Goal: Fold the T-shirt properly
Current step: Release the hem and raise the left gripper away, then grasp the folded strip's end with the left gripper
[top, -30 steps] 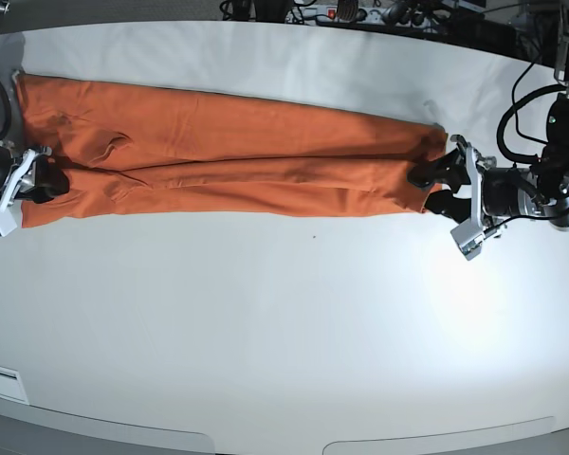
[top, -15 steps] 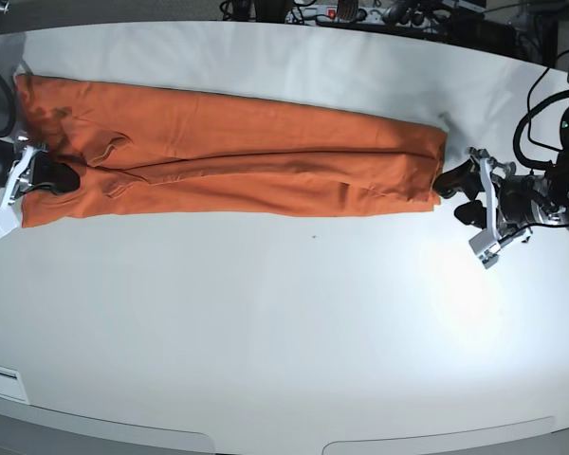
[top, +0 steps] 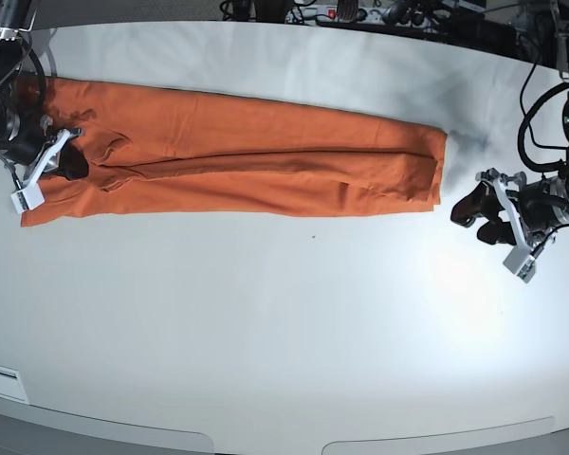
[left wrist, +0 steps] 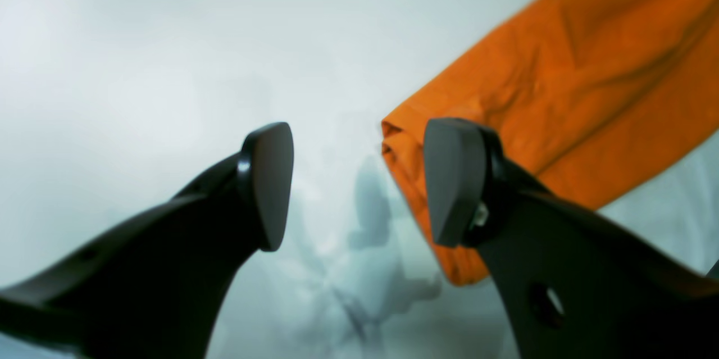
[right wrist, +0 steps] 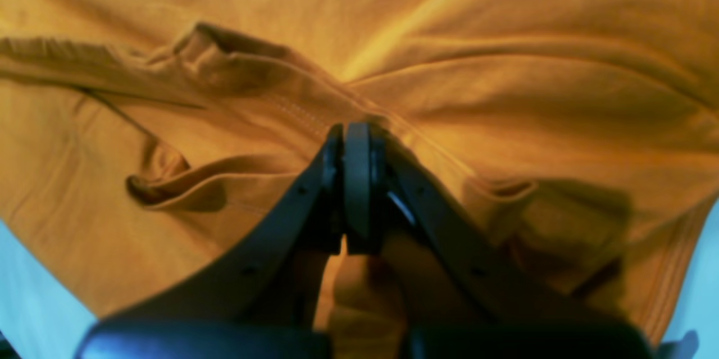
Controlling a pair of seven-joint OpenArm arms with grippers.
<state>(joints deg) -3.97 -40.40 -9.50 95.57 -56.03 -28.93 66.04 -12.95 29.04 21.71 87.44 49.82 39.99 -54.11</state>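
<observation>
Your right gripper (right wrist: 356, 190) is shut over the thin orange knit T-shirt (top: 247, 156); whether it pinches any fabric cannot be told. Your left gripper (left wrist: 359, 185), jaws apart and empty, needs the far end.

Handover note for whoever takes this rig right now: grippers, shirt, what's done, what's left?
Left gripper: open, empty, off the T-shirt's end, over the table.
Right gripper: shut, fingers pressed together over the shirt's other end; whether fabric is pinched cannot be told.
Shirt: flat, a long narrow band across the table's far half.
Done: lengthwise folds.
Left: fold the band end to end, likely needing the left gripper to regrasp.
</observation>
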